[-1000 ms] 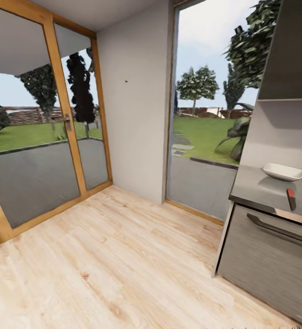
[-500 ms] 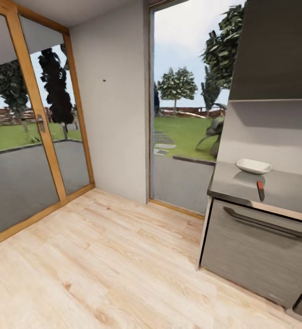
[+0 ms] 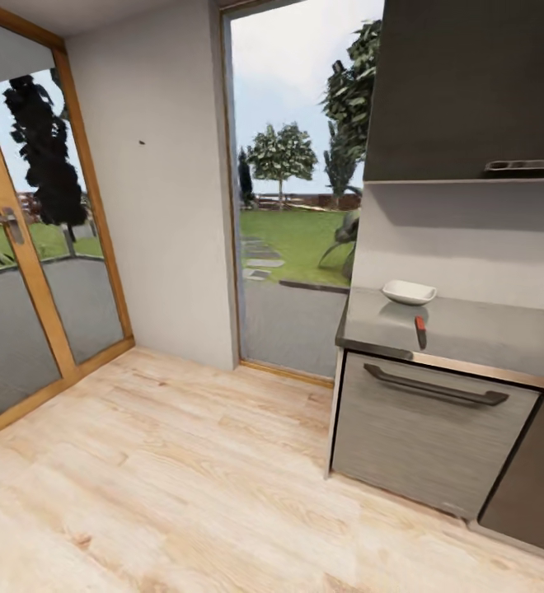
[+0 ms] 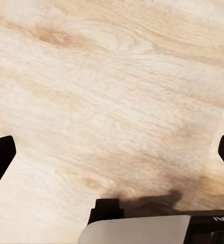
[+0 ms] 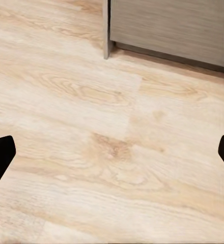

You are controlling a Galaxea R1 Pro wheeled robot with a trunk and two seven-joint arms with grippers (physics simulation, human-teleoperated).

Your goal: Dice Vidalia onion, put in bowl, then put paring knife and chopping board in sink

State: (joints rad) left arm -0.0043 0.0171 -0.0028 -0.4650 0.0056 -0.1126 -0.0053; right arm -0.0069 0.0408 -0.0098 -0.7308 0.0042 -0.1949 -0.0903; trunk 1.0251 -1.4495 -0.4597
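Observation:
A small white bowl (image 3: 409,291) sits on the grey countertop (image 3: 478,333) at the right of the head view, near the counter's window end. The paring knife (image 3: 420,330), with a red handle, lies just in front of the bowl, close to the counter's front edge. The Vidalia onion, the chopping board and the sink are out of view. My left gripper (image 4: 112,157) hangs open over bare wooden floor, its dark fingertips (image 4: 0,157) far apart. My right gripper (image 5: 112,155) is open too, above the floor near the cabinet's base (image 5: 168,25).
A grey drawer front with a long dark handle (image 3: 435,385) sits under the counter, and a dark wall cabinet (image 3: 470,91) hangs above. A tall window (image 3: 293,206) and wood-framed glass doors (image 3: 25,247) look onto a garden. Light wooden floor (image 3: 181,469) spreads in front.
The whole head view has swung to the right: the counter, bowl and knife now sit further left in the picture, and more of the cabinets shows. The things themselves have not moved.

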